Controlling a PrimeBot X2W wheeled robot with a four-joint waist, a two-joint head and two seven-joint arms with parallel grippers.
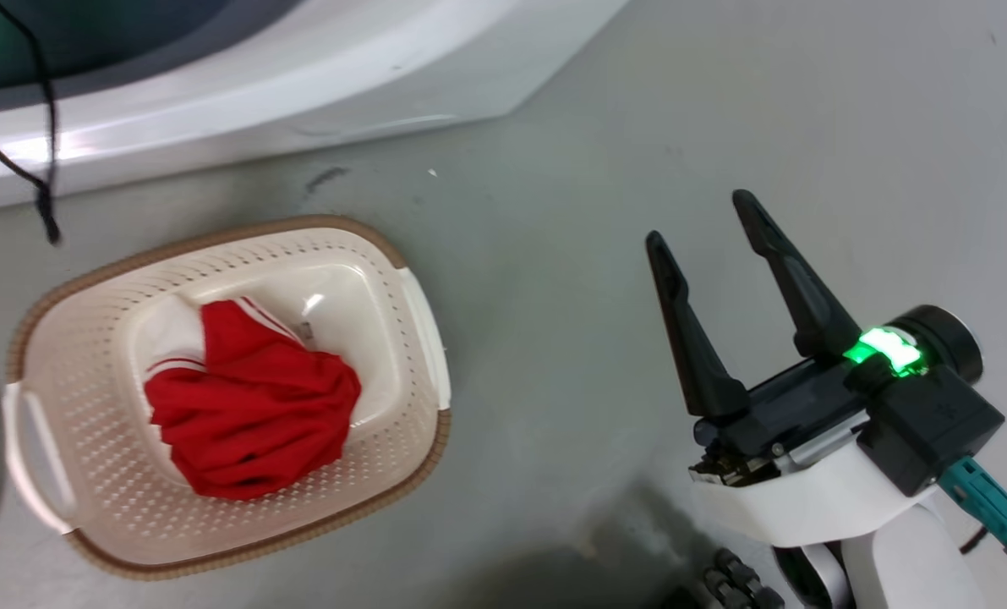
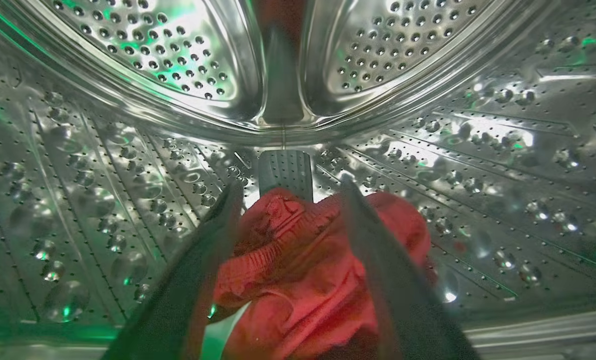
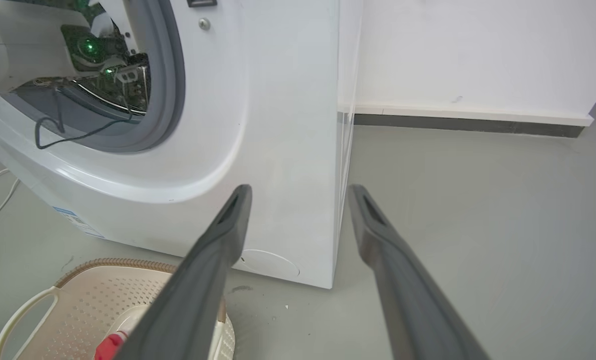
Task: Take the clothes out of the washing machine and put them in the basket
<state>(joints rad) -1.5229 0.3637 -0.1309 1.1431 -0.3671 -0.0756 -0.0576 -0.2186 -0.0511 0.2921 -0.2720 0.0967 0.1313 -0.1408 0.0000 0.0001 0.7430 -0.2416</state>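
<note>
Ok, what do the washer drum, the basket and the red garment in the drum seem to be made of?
Drum: probably stainless steel, mirror-bright, with punched holes and embossed dimples. Basket: likely moulded plastic, matte cream, evenly perforated; its brown rim looks woven-textured. Red garment: soft matte cloth, creased, with a gathered band; fibre unclear.

Red garment [image 1: 249, 406] in basket [image 1: 89, 355], bundle [image 2: 303, 260] in drum [image 2: 102, 190]

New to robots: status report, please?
Left tool open, straddling red cloth in drum. Right tool open, empty. Second red cloth in basket. Black cable at washer mouth.
</note>
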